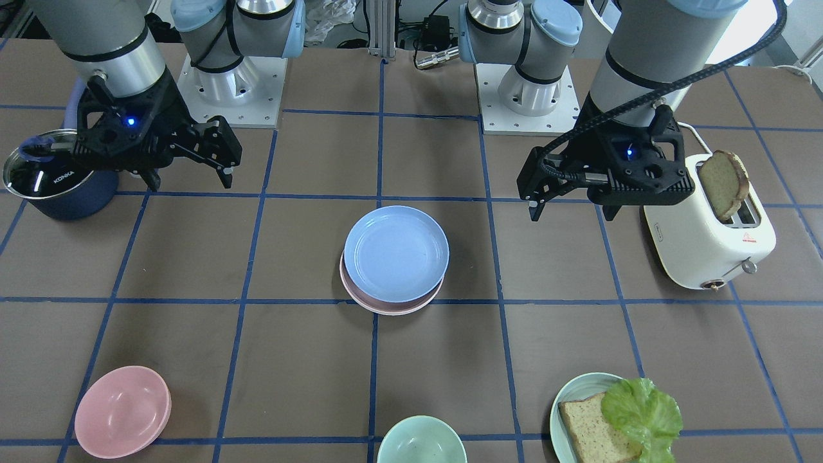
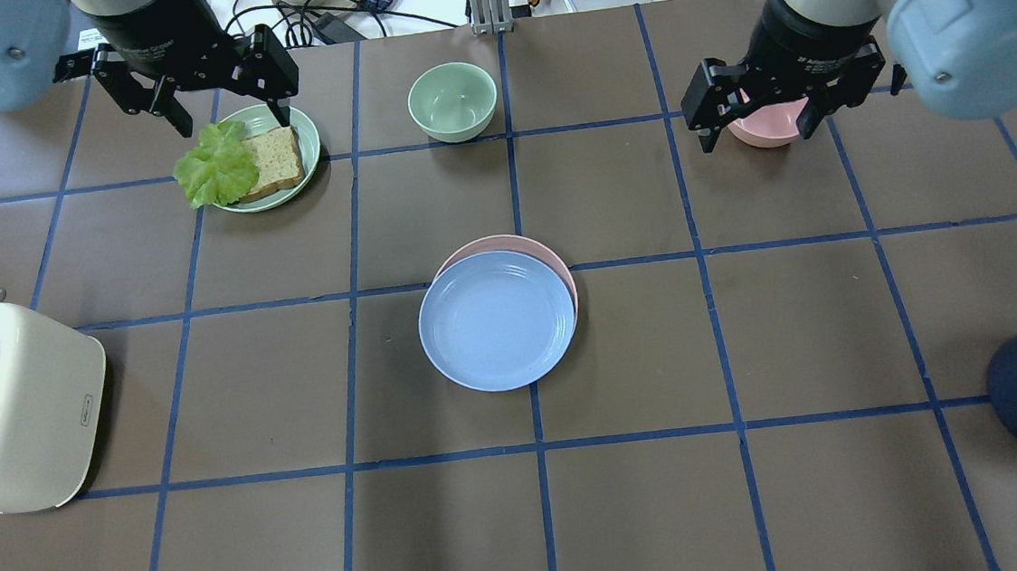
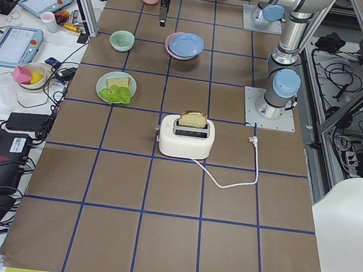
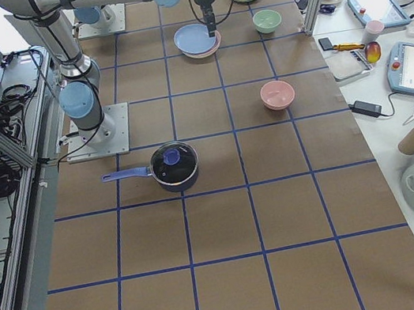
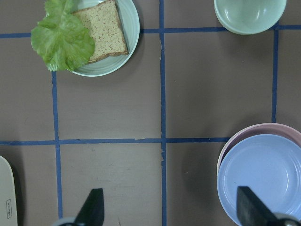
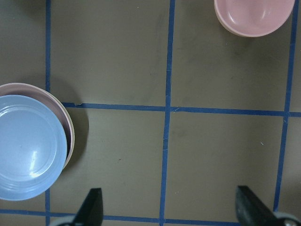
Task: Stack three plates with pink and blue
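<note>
Currently blue plate [image 2: 497, 320] sitting off-centre atop pink plate [image 2: 523, 241], robot-ward of green bowl [image 2: 452, 100]. Both left gripper [image 2: 234, 123] and right gripper [image 2: 755, 134] hovering flanking bowl, jaws apart, empty. Risk: nudge sliding blue plate off; cream plate not showing.

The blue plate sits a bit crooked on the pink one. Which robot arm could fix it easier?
Probably the left. Both grippers are open and empty, but the left gripper has a fingertip over the blue plate in its wrist view; the right gripper sees it off to one side.
</note>
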`<action>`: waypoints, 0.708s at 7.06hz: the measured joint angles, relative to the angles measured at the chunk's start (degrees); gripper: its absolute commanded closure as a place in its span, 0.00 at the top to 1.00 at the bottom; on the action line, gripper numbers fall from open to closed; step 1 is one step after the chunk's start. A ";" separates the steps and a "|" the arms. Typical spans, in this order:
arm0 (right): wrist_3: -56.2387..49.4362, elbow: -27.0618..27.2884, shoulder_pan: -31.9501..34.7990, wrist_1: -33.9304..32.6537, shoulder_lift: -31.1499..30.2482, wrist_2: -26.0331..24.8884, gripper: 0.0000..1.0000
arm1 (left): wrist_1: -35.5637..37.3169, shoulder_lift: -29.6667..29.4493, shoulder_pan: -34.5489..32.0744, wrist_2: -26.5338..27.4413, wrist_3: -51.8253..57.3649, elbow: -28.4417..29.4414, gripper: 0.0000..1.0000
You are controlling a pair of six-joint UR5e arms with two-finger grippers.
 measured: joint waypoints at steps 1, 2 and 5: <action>-0.54 0.00 0.00 0.48 -1.23 0.03 1.00 | -0.28 0.73 -0.08 0.06 -0.80 -0.09 1.00; -0.54 -0.10 0.04 0.87 -1.71 0.25 1.00 | -0.55 1.30 -0.13 0.16 -1.45 -0.24 1.00; -0.34 -0.05 0.12 1.02 -2.04 0.59 1.00 | -1.46 1.91 -0.20 0.00 -1.83 -0.44 1.00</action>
